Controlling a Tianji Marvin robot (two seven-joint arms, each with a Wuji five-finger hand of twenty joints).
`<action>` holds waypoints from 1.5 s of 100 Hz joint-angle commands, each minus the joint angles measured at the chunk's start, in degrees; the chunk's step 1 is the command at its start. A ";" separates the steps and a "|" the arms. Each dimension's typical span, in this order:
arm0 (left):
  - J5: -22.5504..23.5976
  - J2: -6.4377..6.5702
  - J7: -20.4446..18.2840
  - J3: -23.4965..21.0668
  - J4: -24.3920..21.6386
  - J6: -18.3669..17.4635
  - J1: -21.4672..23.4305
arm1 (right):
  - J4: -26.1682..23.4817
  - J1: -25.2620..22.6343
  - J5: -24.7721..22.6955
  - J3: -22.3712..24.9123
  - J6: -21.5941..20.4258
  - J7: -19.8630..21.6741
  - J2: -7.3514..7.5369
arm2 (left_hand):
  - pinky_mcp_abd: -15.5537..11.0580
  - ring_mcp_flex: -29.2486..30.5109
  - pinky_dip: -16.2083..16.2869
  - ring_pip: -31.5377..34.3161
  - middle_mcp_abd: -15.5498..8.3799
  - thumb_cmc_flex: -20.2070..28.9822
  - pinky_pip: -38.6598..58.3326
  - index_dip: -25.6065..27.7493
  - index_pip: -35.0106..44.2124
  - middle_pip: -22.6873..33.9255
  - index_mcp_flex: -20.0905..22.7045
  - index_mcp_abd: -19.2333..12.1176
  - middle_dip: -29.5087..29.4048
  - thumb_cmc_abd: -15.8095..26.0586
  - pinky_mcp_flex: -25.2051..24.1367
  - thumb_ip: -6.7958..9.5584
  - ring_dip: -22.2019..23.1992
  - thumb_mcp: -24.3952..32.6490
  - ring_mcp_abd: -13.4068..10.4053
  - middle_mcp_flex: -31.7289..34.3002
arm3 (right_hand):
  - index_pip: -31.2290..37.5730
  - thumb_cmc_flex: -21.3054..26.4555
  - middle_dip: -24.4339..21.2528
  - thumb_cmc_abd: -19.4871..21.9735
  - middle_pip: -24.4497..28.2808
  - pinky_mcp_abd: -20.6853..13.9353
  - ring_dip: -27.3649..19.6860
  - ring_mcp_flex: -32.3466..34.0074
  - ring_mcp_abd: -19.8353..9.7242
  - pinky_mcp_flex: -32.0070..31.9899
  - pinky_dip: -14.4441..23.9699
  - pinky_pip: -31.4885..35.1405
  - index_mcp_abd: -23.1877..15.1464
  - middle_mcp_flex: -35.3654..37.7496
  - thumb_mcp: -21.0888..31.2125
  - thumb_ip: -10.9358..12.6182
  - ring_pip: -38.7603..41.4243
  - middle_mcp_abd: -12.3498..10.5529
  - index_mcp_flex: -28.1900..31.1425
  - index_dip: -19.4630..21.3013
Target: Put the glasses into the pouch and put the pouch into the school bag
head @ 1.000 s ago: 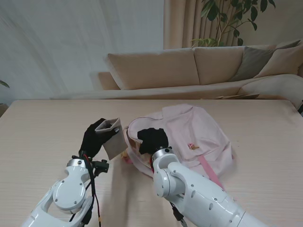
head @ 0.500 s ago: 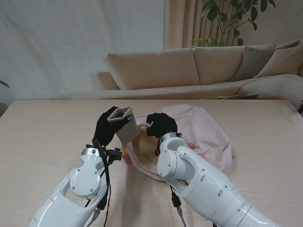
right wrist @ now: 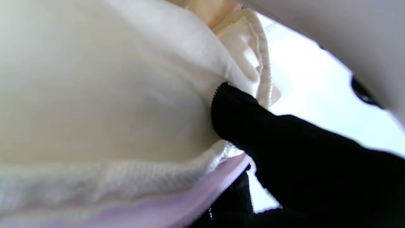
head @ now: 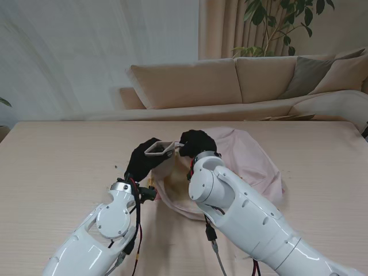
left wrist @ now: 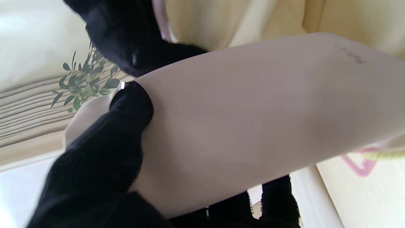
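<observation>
My left hand (head: 144,163), in a black glove, is shut on the beige pouch (head: 160,149), holding it upright with its square mouth facing up, right over the open mouth of the pink school bag (head: 253,161). In the left wrist view the pouch (left wrist: 253,123) fills the frame with my fingers (left wrist: 129,104) wrapped round it. My right hand (head: 197,142) is shut on the bag's rim and lifts it, keeping the cream lining (right wrist: 104,95) exposed; a gloved finger (right wrist: 240,114) hooks the zipper edge. The glasses are not visible.
The pale wooden table (head: 57,167) stretches to both sides. A beige sofa (head: 230,80) stands behind the table, with a potted plant (head: 276,23) and curtains beyond. The bag's pink strap (head: 256,210) trails toward me beside the right arm.
My left hand has carried the pouch to the right and farther from me, up to the bag's mouth. My right hand has raised the bag's rim, and the opening now gapes wider.
</observation>
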 commanded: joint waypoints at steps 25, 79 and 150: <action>1.24 0.15 -3.84 3.55 5.04 -0.39 -2.40 | -1.41 1.19 -0.06 -0.93 0.35 3.84 0.48 | 0.13 0.17 -2.00 4.11 -0.04 0.60 -4.32 -2.04 3.80 2.06 4.77 -3.79 0.22 0.21 -4.28 -1.13 2.62 3.65 -0.18 2.04 | 0.53 2.72 0.70 3.42 2.17 -0.44 0.11 -0.68 0.07 -3.32 1.79 1.84 -2.77 0.43 -1.14 -0.59 2.22 1.36 -0.48 2.39; 13.94 -0.12 -7.22 17.20 23.10 -7.99 -17.44 | -2.72 1.94 0.11 -2.09 -0.60 8.30 1.81 | 1.59 0.76 -2.15 7.71 3.36 1.50 -9.30 -9.38 3.51 8.17 7.86 1.03 -1.75 -0.67 -6.02 -0.57 5.13 2.56 2.66 2.42 | 0.52 1.55 -0.92 4.83 1.07 -3.76 -0.27 -13.19 -3.95 -13.87 0.40 -2.91 -6.00 -0.42 -2.73 -0.40 0.09 -1.05 -1.12 4.11; 29.85 7.29 -16.71 10.17 5.41 6.48 -8.00 | -4.93 0.01 -0.28 -1.34 -3.22 9.85 3.02 | -0.86 -24.50 5.02 -8.79 1.63 -16.69 -27.73 -8.22 -15.43 6.26 -19.57 6.11 -17.09 -6.20 -5.95 0.66 2.28 -3.14 -1.55 -38.17 | 0.27 1.27 -0.58 4.78 1.51 -3.84 -0.15 -13.12 -4.35 -14.08 0.37 -2.58 -5.83 -0.13 -2.47 -0.55 0.21 -0.78 -0.98 4.68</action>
